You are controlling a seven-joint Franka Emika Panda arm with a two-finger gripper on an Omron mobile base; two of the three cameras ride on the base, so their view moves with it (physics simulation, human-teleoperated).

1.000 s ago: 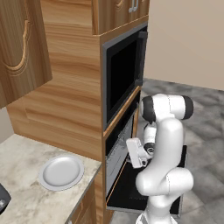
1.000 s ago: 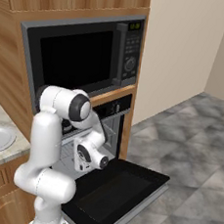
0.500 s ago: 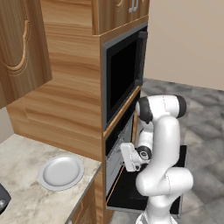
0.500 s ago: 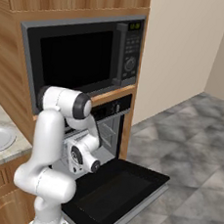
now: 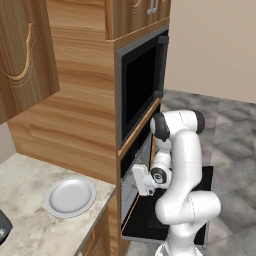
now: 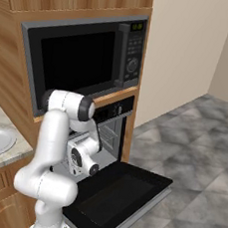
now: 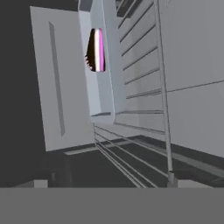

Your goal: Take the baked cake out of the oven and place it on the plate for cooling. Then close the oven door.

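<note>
The baked cake [image 7: 95, 50], a small dark brown wedge with a pink layer, lies on a flat grey tray [image 7: 103, 87] on the wire rack [image 7: 140, 78] inside the oven [image 6: 113, 112]. The hand view is rolled, so the rack and tray appear stood on edge. My gripper [image 5: 137, 179] is open at the mouth of the oven, well short of the cake, with nothing between its fingers. The oven door [image 6: 119, 194] hangs down, fully open, under my arm. The round pale plate [image 5: 70, 196] sits bare on the counter to the left of the oven.
A larger black glass-fronted microwave [image 6: 82, 62] sits right above the oven in the wooden cabinet column. Wooden wall cabinets [image 5: 22, 55] hang over the stone counter [image 5: 25, 230]. The open door juts out over the grey tiled floor [image 6: 197, 145].
My hand has dropped and swung left toward the oven opening, and its front end has turned into the cavity. The plate and the oven door have not moved.
</note>
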